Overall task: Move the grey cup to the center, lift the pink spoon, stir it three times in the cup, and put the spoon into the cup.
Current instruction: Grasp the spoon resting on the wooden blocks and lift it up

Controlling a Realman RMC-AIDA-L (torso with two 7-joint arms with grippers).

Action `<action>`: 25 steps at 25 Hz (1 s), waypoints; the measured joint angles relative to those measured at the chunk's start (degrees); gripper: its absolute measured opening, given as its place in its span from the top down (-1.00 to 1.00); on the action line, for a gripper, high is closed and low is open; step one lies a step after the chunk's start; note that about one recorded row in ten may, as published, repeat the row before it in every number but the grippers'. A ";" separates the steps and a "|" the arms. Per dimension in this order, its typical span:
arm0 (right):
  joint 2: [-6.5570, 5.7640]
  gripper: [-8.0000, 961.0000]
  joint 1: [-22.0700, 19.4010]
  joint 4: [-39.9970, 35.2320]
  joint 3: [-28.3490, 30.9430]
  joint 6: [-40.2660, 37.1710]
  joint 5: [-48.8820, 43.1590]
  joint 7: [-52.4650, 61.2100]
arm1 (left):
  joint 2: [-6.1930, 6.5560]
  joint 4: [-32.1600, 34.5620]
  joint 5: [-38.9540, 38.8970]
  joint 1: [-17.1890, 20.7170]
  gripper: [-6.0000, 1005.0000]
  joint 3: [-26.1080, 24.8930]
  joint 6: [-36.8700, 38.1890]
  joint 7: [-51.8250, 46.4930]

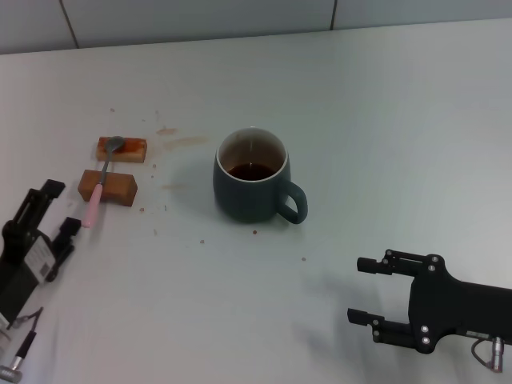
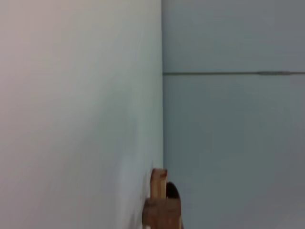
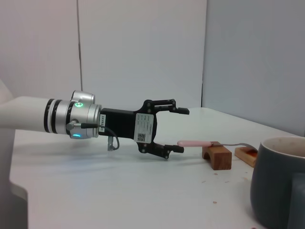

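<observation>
Grey cup point(image 1: 251, 186): rounded dark blue-grey mug, standing upright on the table point(image 1: 384, 120), handle turned toward the near right, pale inside, a little dark brown liquid at the bottom. Pink spoon point(image 1: 101, 182): slim, pale pink handle, grey metal bowl; lying across two brown blocks point(image 1: 108, 187), bowl on the far block, handle end jutting over the near one, left of the cup.

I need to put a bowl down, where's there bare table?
Bare table lies beyond and right of the grey cup, and between it and the right gripper. It is crowded left, around the pink spoon, blocks and left gripper.
</observation>
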 joint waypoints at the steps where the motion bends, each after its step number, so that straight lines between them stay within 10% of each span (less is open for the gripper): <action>1: 0.00 -0.41 0.09 -0.02 0.00 0.00 0.00 0.01 | 0.00 0.00 0.00 0.00 -0.66 0.00 0.00 0.00; 25: 0.00 -0.41 1.00 -0.62 -0.09 0.14 -0.34 0.75 | -0.34 -3.78 -0.36 -2.45 -0.61 -0.30 -1.88 -0.36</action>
